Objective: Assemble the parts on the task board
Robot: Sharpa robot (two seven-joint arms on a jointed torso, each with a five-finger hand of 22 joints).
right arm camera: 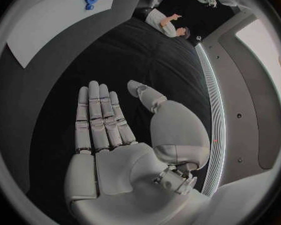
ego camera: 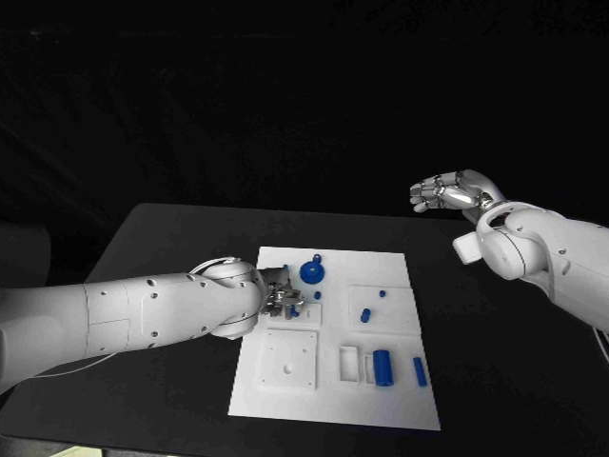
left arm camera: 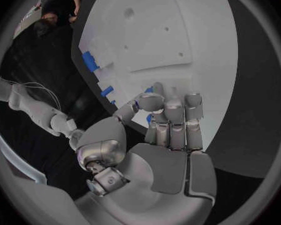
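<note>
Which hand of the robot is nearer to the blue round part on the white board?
Left. The left hand is over the board, just beside the blue round part; the right hand is raised away past the board's far corner.

The task board (ego camera: 335, 400) is a white rectangular plate lying flat in the middle of the black bench (ego camera: 497, 381), with shallow recesses and raised square blocks on its surface. A round blue part (ego camera: 313, 276) with a small knob sits near its far edge. Two small blue pegs (ego camera: 365, 314) lie near the middle. Two blue cylinders (ego camera: 383, 365) lie side by side toward the near right corner.
</note>
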